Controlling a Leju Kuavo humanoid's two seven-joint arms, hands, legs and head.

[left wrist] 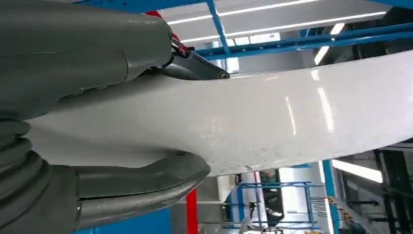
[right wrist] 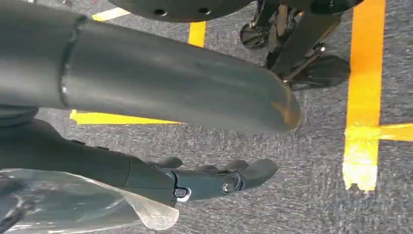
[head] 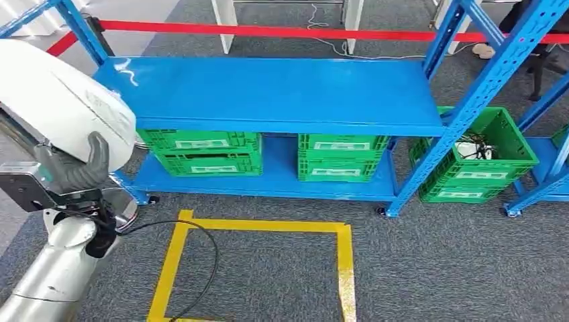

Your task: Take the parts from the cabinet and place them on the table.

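Note:
My left hand grips a large white curved part at the left edge of the head view, raised beside the blue cabinet. In the left wrist view the thick grey thumb lies on one face of the white part and a dark finger on the other. My right hand hangs low over grey carpet with thumb and fingers stretched out and apart. A clear plastic film lies beside its fingers; whether it is held is unclear.
Green crates stand on the cabinet's lower shelf. Another green crate with cables and white pieces sits to the right. A yellow tape square marks the carpet, a black cable crosses it, and a red barrier runs behind.

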